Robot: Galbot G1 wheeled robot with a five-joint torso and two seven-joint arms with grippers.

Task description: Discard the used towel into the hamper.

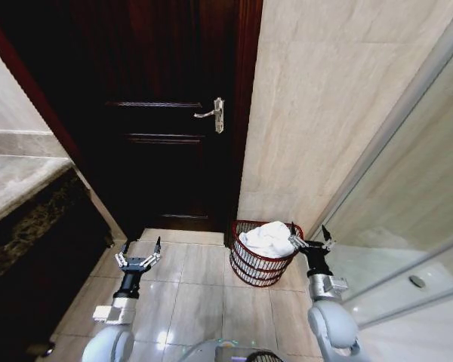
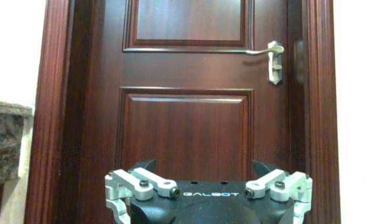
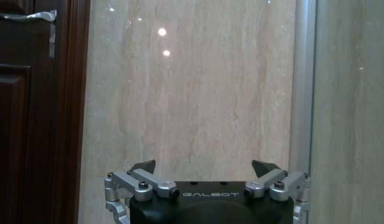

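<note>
So the small round reddish-brown wire hamper (image 1: 261, 260) sits on the pale tiled floor (image 1: 189, 302) against the beige stone wall (image 1: 325, 98), just right of the dark wooden door (image 1: 166, 113) with its silver lever handle (image 1: 214, 114). A crumpled white towel (image 1: 269, 238) is piled inside it. Right gripper (image 1: 312, 240) hangs by the hamper's rim, fingers spread wide, holding nothing. Left gripper (image 1: 139, 256) hovers over the floor, well apart, also wide open and empty.
</note>
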